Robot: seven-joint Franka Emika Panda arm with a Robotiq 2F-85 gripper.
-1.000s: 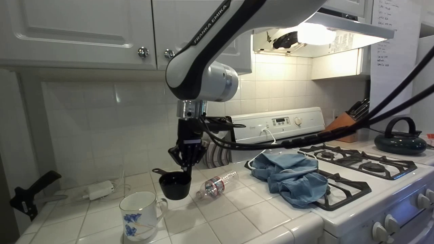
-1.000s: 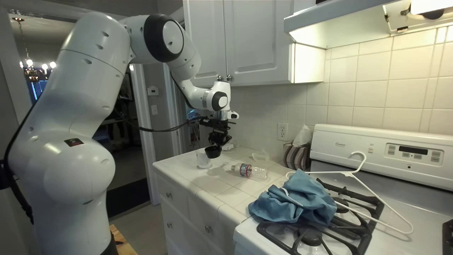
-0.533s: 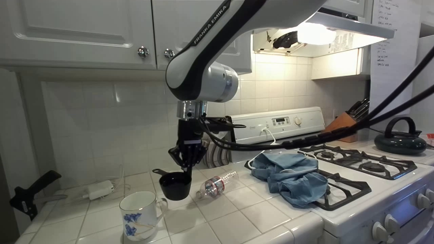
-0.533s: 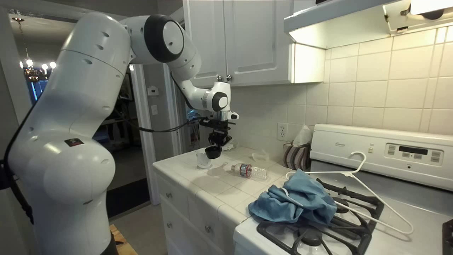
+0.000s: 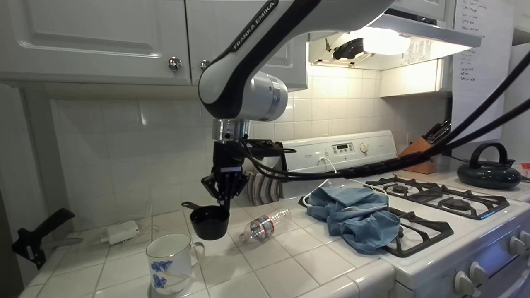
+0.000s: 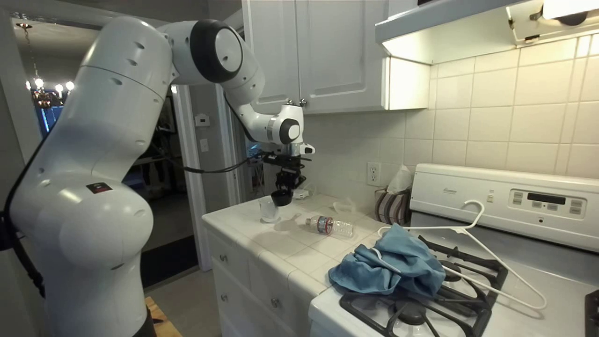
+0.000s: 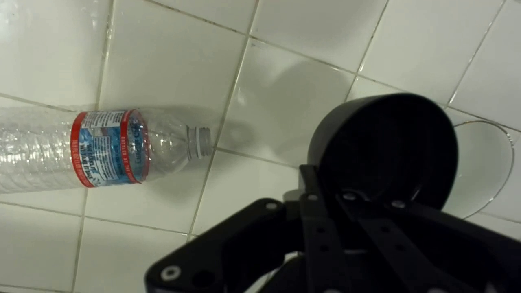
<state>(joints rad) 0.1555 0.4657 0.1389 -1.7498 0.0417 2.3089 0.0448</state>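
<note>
We see the tool (image 5: 224,202) pinching the wall of a black measuring cup (image 5: 209,225) close to its rim. The cup hangs just below the tool, opening upward, held above the worktop (image 5: 285,265) and apart from it, with its handle (image 5: 191,205) sticking out on the side away from the grip. In the wrist view we look down into its dark hollow; the bottom is too dim for us to tell what, if anything, it holds.

Lower than the tool and near it stands a white mug (image 5: 169,267) with blue flowers. The cup hides part of it in the wrist view, so we make out only some of its pale inside. On the opposite side of the tool a clear plastic bottle (image 6: 329,226) lies on the worktop, its neck turned toward the tool and a red and blue label (image 7: 108,148) around its middle. Farther from the tool, beside the stove (image 6: 538,257), a striped tissue box (image 6: 392,207) has a white tissue (image 6: 401,179) poking out of its top. Well apart from the tool, a wooden block (image 5: 419,145) holds several dark-handled knives (image 5: 441,130).

In an exterior view the arm (image 6: 131,79) rises tall, bends over at the top and reaches across toward the worktop. The tool points straight down, with black cables (image 5: 372,167) looping away from it.
</note>
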